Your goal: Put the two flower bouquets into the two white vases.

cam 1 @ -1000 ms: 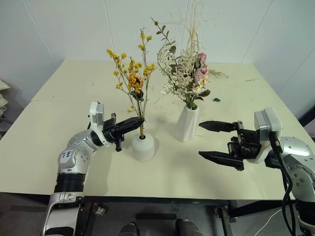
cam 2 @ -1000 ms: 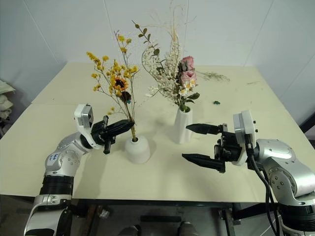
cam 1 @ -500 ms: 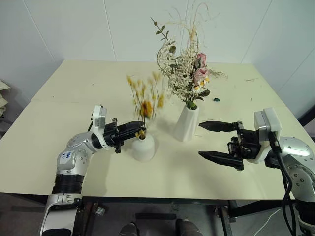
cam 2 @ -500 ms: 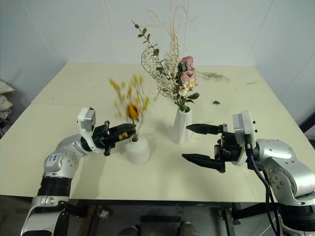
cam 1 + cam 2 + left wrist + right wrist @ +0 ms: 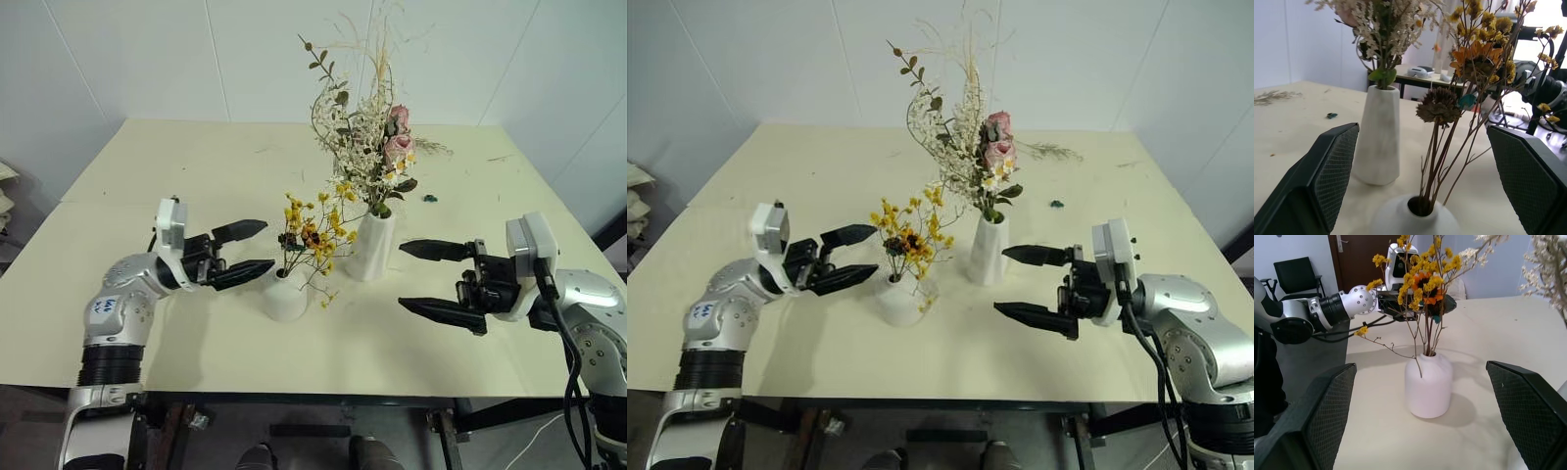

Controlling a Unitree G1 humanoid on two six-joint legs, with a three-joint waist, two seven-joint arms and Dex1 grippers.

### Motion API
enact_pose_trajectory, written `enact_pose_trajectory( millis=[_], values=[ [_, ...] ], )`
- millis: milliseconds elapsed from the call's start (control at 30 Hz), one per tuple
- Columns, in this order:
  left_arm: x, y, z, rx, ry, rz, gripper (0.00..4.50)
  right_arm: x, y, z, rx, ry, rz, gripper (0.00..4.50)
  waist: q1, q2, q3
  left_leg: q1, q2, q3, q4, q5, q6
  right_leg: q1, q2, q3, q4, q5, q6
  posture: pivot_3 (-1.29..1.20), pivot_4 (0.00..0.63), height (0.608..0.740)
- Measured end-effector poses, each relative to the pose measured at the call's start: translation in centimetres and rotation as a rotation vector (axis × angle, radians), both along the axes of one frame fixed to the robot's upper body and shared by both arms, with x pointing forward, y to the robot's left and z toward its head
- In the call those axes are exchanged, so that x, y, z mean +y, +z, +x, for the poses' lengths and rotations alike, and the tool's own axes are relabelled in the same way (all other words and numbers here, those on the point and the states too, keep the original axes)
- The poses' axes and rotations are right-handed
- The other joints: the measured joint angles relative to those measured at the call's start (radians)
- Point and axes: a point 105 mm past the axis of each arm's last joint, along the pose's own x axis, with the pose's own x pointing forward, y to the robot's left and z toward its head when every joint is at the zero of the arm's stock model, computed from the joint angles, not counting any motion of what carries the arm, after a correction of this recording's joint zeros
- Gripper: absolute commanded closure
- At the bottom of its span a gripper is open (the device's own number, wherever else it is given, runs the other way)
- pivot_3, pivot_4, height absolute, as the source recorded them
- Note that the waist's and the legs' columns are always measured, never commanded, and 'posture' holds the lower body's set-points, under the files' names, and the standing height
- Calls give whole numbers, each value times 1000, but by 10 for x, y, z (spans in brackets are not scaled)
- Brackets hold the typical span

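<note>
The small bunch of yellow-orange blossoms (image 5: pixel 315 230) stood with its stems down in the dark top hole of the squat rounded white vase (image 5: pixel 285 296), the heads fanned out and leaning toward the tall cone vase (image 5: pixel 373 247) just beside it. A second before, I had been pinching those stems above the hole with my left end effector (image 5: pixel 242 253); since then the bunch had dropped deeper, so its blossoms sat much lower, and my left end effector had let go and drawn back. It hung beside the squat vase with its two black fingers spread wide, holding nothing and clear of the stems.

The tall tapered white vase carried the large bouquet (image 5: pixel 365 132) of green leaves, white sprigs, pink roses and pale grasses, upright and rising well above everything else. So each vase had its bouquet, and I judged the task as good as finished, with nothing left but to pull my arms away without brushing the thin stems.

My right end effector (image 5: pixel 438 280) waited on the far side of the cone vase, fingers wide apart and empty, as it had a second earlier. Both vases stood near the middle of the pale bench (image 5: pixel 176 176), and a small dark scrap (image 5: pixel 429 199) lay behind them.
</note>
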Motion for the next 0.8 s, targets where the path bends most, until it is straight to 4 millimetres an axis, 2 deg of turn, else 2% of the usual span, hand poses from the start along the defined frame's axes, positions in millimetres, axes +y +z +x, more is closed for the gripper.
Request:
enact_pose_trajectory(
  millis=[200, 300, 400, 500, 633, 800],
  values=[
    [25, 14, -1, -55, 51, 52, 34, -7, -3, 5, 13, -21, -26, 0, -1, 0, 0, 0, 0, 0, -1, 0, 0, 0, 0, 0, -1, 0, 0, 0, 150, 740],
    [48, 17, -5, -52, 76, 115, 34, -14, -3, 6, 19, -36, -68, 0, -6, 0, 0, 0, 1, 0, -3, 0, 0, -2, 0, 0, 0, 0, 0, 0, 150, 740],
    [70, 22, -10, -52, 117, 200, 34, -31, 1, 8, 20, -82, -103, 0, -3, 0, 0, 0, 1, 0, -5, 0, 0, -2, 0, 0, -1, -1, -1, 0, 150, 740],
    [101, 19, -9, -23, 202, 324, 34, -51, 7, 8, 19, -146, -164, 0, -3, 1, 0, 0, 1, 1, -7, 0, 0, -2, 0, 0, -3, -2, -3, 0, 150, 740],
    [114, 25, -5, -47, 244, 352, 34, -62, 12, 6, 11, -188, -174, 0, 1, 1, 0, 0, 1, 1, -7, 0, 0, -2, 0, -1, -4, -2, -2, 0, 150, 740],
    [126, 11, 0, -5, 298, 414, 34, -70, 9, 4, 38, -219, -167, 0, -3, 1, 0, 0, 1, 1, -8, 0, 0, -3, 0, -1, -2, 0, 0, 0, 150, 740]
  ],
)
